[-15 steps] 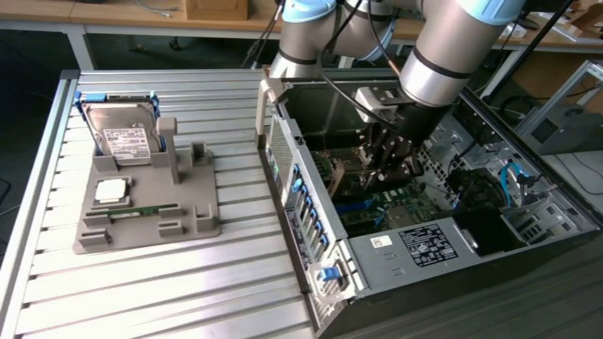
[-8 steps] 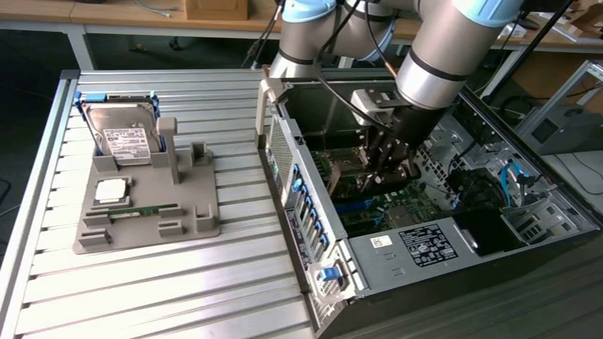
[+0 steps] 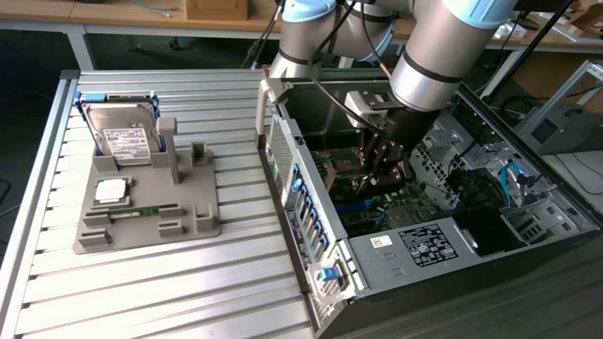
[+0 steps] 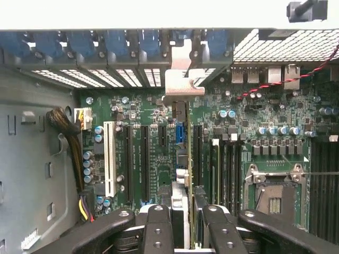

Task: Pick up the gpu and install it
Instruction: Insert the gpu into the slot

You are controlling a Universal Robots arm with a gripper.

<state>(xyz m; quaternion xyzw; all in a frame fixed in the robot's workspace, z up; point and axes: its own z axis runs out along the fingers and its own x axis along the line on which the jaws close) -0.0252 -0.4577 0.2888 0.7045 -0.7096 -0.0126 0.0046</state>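
Silvery bracket end of the gpu (image 4: 180, 84) points at the case's rear slot wall, with the card standing on edge and its long axis running from there back toward the gripper (image 4: 183, 222). Fingers (image 4: 158, 227) are clamped on the card's near end, over the motherboard (image 3: 372, 201) inside the open computer case (image 3: 311, 233). Hard drive (image 3: 123, 138) sits in the grey holder (image 3: 141, 212) on the slatted worktop.

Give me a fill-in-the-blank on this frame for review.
The end effector is ___ on the gpu.
The gpu is inside the computer case, above the ___ motherboard.
The hard drive stands at the exterior view's ___.
Missing words: shut; green; left.
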